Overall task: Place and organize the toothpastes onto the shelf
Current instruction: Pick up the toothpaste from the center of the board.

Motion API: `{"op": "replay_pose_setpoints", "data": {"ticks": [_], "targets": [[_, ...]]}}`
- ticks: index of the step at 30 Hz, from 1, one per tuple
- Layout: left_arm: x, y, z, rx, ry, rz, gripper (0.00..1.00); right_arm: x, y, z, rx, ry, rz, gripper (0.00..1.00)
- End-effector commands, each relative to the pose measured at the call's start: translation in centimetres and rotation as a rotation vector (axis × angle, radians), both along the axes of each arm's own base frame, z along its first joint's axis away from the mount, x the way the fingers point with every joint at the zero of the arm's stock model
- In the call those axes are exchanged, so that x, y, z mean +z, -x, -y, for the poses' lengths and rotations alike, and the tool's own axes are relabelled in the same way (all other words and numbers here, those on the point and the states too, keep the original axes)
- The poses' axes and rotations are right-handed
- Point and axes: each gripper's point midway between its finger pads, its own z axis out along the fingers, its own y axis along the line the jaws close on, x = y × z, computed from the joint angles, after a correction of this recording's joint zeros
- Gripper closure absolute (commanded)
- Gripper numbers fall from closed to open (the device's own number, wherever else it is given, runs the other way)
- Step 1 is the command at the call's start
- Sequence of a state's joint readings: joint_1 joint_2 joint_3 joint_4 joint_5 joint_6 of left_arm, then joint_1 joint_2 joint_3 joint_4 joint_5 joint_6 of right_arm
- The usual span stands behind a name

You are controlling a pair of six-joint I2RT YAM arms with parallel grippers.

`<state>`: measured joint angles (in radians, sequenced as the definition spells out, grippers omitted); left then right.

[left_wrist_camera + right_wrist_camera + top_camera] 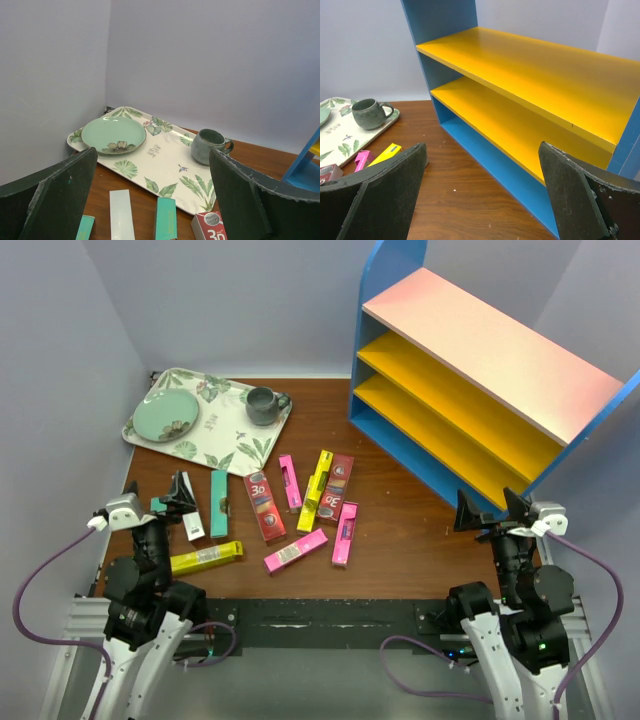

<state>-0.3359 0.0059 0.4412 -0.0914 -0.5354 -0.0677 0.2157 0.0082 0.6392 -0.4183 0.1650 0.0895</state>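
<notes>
At the far left, the left gripper (172, 496) hangs over the near-left part of the dark brown wooden table (410, 510). Its two black fingers (55, 200) are spread fully wide, with nothing between them and nothing touched. Beneath it, a slim white cardboard toothpaste carton (193, 524) and a teal carton (219, 503) lie side by side. A long yellow carton (206, 557) lies crosswise nearer the arm bases. The pale grey side wall (60, 390) stands close on this side, so there is little room leftward.

Behind, in the far-left corner, a white rectangular tray with green leaf print (225, 445) carries a round pale green plate (165, 417) and a grey-green ceramic mug (263, 405).

At the centre the remaining toothpastes lie flat and scattered on the wood:
- a dark red carton (264, 506);
- a bright pink carton (289, 482);
- a second yellow carton (316, 490), touching a second dark red carton (337, 487);
- a front pink carton (296, 551);
- a right pink carton (345, 533).

Open wood separates this cluster from the shelf.

At the right stands the large shelf (490, 350), with blue side panels, a pale pink top board and yellow-orange boards, its open front turned toward the cartons. The right gripper (492, 510) sits near the shelf's lower blue edge without touching it, fingers (375, 200) splayed wide and empty.
</notes>
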Motion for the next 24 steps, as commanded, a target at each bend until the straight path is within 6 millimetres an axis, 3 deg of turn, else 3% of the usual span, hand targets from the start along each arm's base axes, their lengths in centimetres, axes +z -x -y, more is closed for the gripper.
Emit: {"op": "replay_pose_setpoints", "data": {"ticks": [1,9,15,19,24], "targets": [[2.9,2.4,-0.7,-0.006,0.050,0.141,0.00,1.7,1.1,0.3,-0.002,-0.018,0.066,0.01],[2.6,1.0,0.8,-0.072,0.033,0.079,0.00,1.5,1.0,0.2,0.001,-0.023,0.057,0.01],[1.1,-1.6,2.8,-0.133,0.026,-0.064,0.00,1.2,1.0,0.2,0.004,-0.029,0.049,0.01],[-1.9,-4.2,4.4,-0.164,0.027,-0.242,0.00,1.1,0.9,0.2,0.000,-0.034,0.042,0.01],[-7.2,-7.2,6.0,-0.172,0.013,-0.535,0.00,1.0,0.9,0.3,-0.002,-0.038,0.038,0.01]]}}
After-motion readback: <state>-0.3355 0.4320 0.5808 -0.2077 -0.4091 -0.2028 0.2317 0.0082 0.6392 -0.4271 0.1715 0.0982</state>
